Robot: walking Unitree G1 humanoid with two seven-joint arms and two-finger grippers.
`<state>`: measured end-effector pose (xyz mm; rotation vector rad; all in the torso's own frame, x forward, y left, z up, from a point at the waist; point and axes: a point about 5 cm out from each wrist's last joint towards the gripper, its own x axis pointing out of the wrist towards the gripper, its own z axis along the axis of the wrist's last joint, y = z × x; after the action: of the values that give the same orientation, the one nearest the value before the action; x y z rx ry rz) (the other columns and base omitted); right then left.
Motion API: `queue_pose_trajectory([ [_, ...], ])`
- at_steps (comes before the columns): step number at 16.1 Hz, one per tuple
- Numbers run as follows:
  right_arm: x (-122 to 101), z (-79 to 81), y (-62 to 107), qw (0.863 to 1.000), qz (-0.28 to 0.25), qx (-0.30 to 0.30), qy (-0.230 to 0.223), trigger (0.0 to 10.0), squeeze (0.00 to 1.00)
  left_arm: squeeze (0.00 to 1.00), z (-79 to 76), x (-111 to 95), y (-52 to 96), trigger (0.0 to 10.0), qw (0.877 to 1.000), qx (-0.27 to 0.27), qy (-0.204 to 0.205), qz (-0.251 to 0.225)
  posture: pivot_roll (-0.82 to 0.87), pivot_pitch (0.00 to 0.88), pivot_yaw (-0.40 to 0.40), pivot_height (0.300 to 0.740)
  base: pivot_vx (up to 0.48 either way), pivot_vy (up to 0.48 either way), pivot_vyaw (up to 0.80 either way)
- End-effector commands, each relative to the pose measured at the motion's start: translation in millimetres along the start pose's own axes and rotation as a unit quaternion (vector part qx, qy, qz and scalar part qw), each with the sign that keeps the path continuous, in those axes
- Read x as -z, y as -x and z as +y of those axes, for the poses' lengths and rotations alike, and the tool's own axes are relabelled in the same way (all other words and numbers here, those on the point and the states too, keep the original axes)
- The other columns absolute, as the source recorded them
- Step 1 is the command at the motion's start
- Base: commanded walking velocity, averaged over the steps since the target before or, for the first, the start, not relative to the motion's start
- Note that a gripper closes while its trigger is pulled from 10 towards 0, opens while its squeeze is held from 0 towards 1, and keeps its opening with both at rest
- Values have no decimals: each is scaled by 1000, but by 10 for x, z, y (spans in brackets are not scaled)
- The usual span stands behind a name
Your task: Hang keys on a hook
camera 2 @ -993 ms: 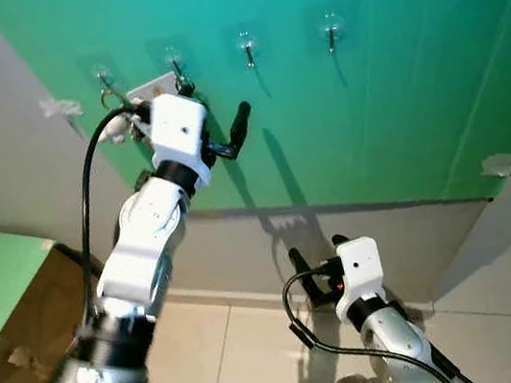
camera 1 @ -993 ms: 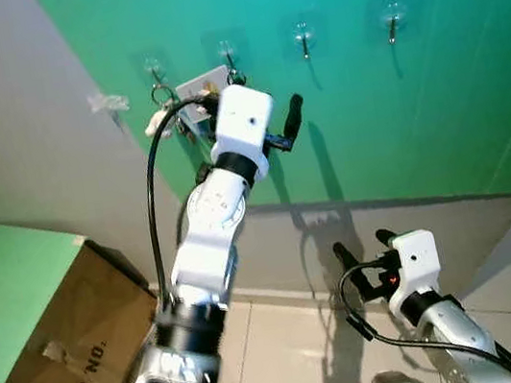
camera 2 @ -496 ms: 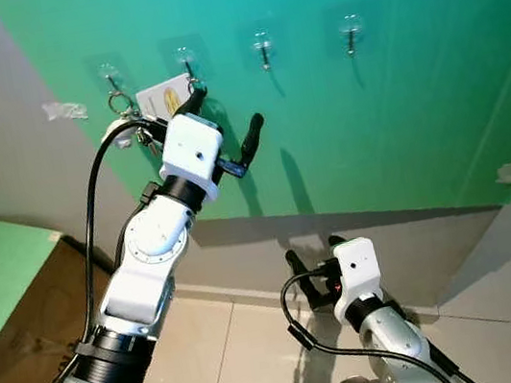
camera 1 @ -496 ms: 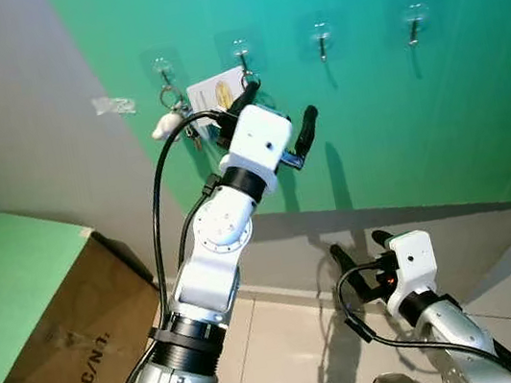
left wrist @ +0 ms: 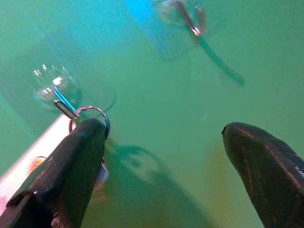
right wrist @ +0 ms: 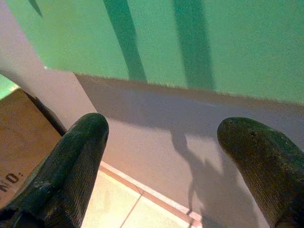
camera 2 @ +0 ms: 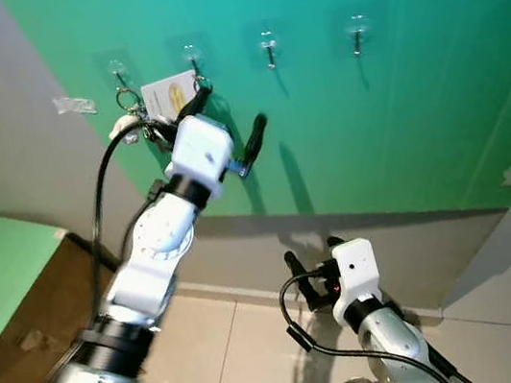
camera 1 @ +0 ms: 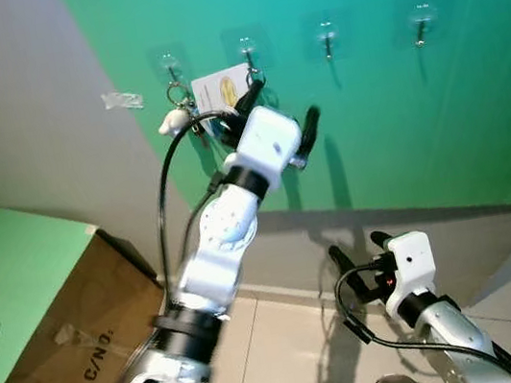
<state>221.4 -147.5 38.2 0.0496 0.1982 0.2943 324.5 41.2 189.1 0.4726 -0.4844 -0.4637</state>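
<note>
The keys (camera 1: 223, 90), with a white tag and a metal ring, hung on the second hook (camera 1: 249, 57) from the left end of the green wall (camera 1: 400, 120). My left claw (camera 1: 280, 110) was up beside them, open, with one finger (left wrist: 71, 175) touching the ring. Another bunch (camera 1: 176, 117) hung on the first hook (camera 1: 171, 69). Two more hooks (camera 1: 327, 42) sat farther right. My right claw (camera 1: 358, 253) was low and open, holding nothing. A cardboard box (camera 1: 57, 349) stood by the left wall.

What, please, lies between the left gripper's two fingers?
In the left wrist view, bare green wall; the left gripper is open, with the key ring at one finger's tip.
</note>
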Motion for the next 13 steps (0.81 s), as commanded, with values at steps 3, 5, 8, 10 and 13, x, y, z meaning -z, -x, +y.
queue_pose_trajectory([
  [3,14,35,3,1000,5,-2,-3,10000,0,0,-91,6,81,10000,997,10,-67,-30,-333,74,170,740,0,0,0],
  [5,17,24,10,1000,5,-1,-2,10000,0,0,-59,48,138,10000,997,-7,-68,-34,-333,71,169,740,0,0,0],
  [8,24,14,15,1000,6,-1,-1,10000,0,0,-40,261,210,10000,999,-28,-14,20,-334,69,166,740,0,0,0],
  [10,28,3,20,1000,7,-1,0,10000,0,0,-9,456,268,10000,990,-46,100,94,-333,67,164,740,0,0,0],
  [13,25,-32,-4,1000,9,6,-7,10000,0,0,-44,700,574,10000,954,-78,233,172,-314,67,156,740,0,0,0],
])
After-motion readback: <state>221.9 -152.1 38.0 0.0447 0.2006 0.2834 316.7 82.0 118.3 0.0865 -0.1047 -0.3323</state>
